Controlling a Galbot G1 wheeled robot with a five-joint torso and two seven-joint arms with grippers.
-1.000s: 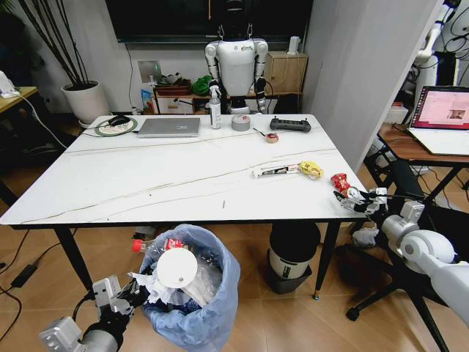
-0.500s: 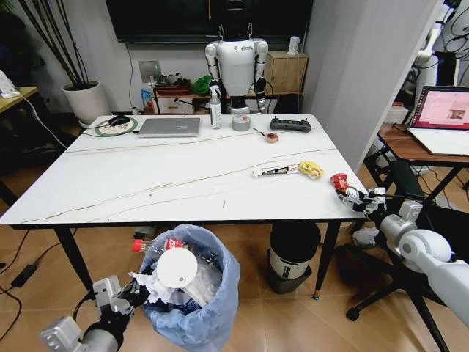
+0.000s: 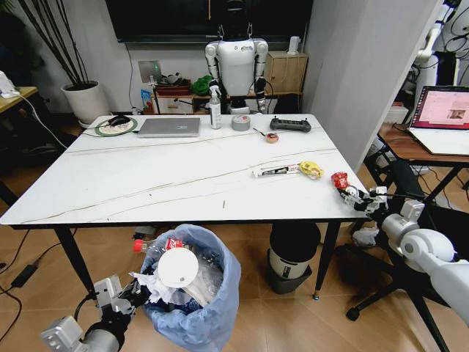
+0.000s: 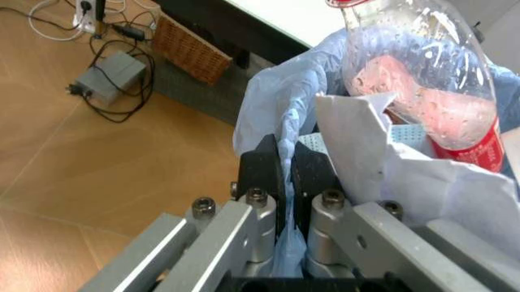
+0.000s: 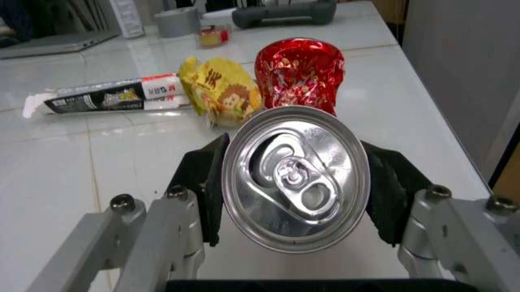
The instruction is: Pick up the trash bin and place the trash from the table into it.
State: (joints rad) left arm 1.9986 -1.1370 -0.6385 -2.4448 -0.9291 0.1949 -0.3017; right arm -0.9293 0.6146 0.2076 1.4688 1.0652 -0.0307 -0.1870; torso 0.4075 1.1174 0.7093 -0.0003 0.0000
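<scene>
The trash bin [image 3: 192,297], lined with a light-blue bag, hangs below the table's [image 3: 146,191] front edge. It holds a white cup lid, tissues [image 4: 369,161] and a red-capped bottle [image 4: 422,73]. My left gripper [image 3: 136,293] is shut on the bag's rim [image 4: 284,143]. At the table's right edge my right gripper [image 3: 360,198] is shut on a crushed red can [image 5: 296,179], whose top faces the wrist camera. Just beyond the can lie a yellow wrapper [image 5: 219,91] and a long white-and-black wrapper [image 5: 106,99].
A laptop [image 3: 169,127], spray bottle [image 3: 215,108], tape roll [image 3: 240,122], black controller [image 3: 290,125] and small tape [image 3: 272,137] sit along the table's far side. A smaller black-topped bin [image 3: 292,257] stands under the table. A wooden desk [image 3: 410,147] and a chair are at the right.
The right gripper with the can has crept slightly towards the table. The bin in the left gripper has barely shifted.
</scene>
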